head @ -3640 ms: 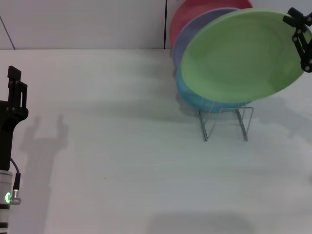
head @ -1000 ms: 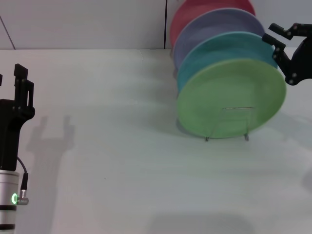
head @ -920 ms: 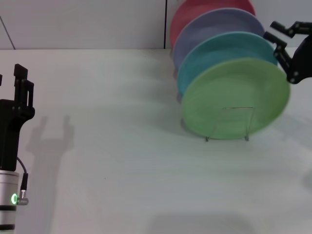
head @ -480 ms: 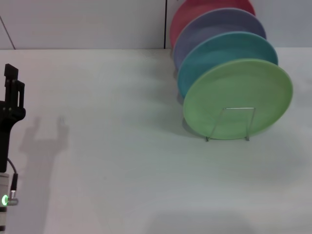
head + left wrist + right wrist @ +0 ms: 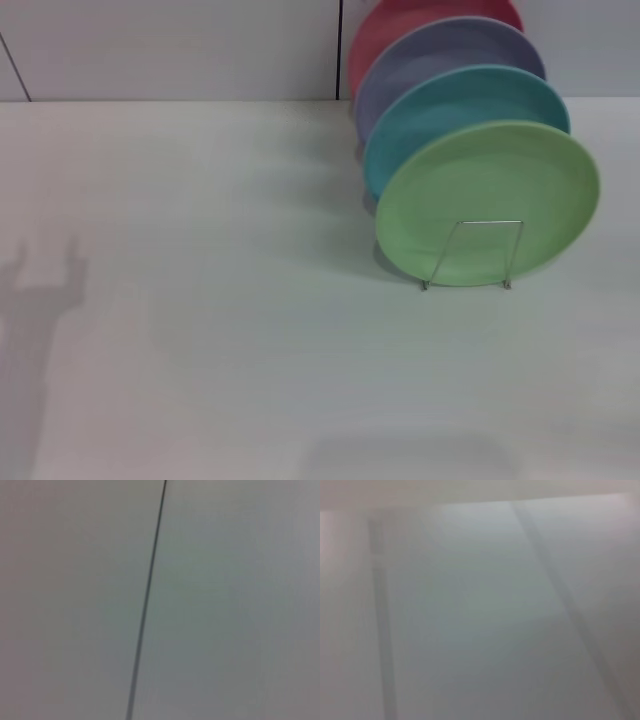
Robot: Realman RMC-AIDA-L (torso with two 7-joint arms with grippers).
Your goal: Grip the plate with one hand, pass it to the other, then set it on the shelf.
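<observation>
A light green plate (image 5: 488, 203) stands on edge in the front slot of a silver wire rack (image 5: 472, 255) on our white table (image 5: 250, 330), leaning back against the row behind it. From our head camera the rack sits at about two o'clock from the middle of the table, with its front loop rising across the lower face of the green plate. Behind that plate, toward twelve o'clock, we see a turquoise-blue plate (image 5: 450, 100), then a lavender plate (image 5: 430, 55), then a red plate (image 5: 385, 30), each overlapped by the one in front and each tilted the same way. Neither of our grippers appears directly in any of our three views; the left claw is part open, going by its shadow, but we cannot tell whether the right claw is open, closed or gripping anything; nothing touches the green plate but the rack and the plate behind it. A grey shadow (image 5: 40, 300) with two upright prongs lies on the table at about nine o'clock, near the left edge. Our left wrist camera shows only a pale surface crossed by a thin dark line (image 5: 147, 600); our right wrist camera shows only a blurred pale surface.
</observation>
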